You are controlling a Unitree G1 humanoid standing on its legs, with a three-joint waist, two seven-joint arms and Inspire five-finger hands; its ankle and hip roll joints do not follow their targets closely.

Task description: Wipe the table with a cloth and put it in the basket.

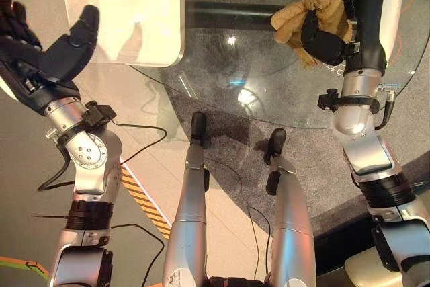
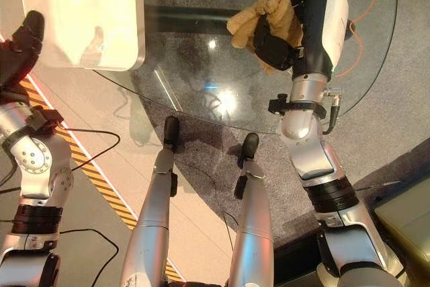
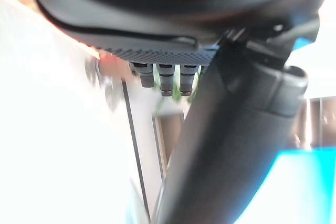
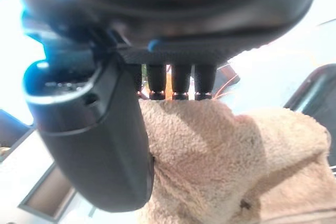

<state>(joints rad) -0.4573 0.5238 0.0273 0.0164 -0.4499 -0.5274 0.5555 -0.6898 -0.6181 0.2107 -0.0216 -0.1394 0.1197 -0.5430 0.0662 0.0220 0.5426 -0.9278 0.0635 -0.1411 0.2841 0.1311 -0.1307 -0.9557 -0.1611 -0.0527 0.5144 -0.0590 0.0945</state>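
Gripping the tan cloth [image 1: 310,19] in a bunch, the right hand [image 1: 349,21] sits over the round glass table [image 1: 222,65], fingers and thumb curled round the fabric; the right wrist view confirms it, with the cloth [image 4: 220,161] packed against the palm and the thumb pressed across it. Part of the cloth hangs out past the fingers toward the table's middle, looks like the loose end meant to drag on the glass, though whether it touches the surface right now I cannot tell. Bunched hold makes sense for wiping: a firm wad will not slip when pushed across the glass. The left hand [image 1: 47,52] is raised off to the robot's left, beside the pale cream slab [image 1: 127,11] that overlaps the table's edge, fingers straight and spread, thumb up, holding nothing; probably moving out of the way so it does not block the wiping arm. No basket is in sight from the head views, so the drop-off is not close. Judging by this, the task is in the wiping stage, with the cloth in hand and nothing put away yet. The next move likely needs the hand lowered so the cloth lies flat on the glass before sweeping.
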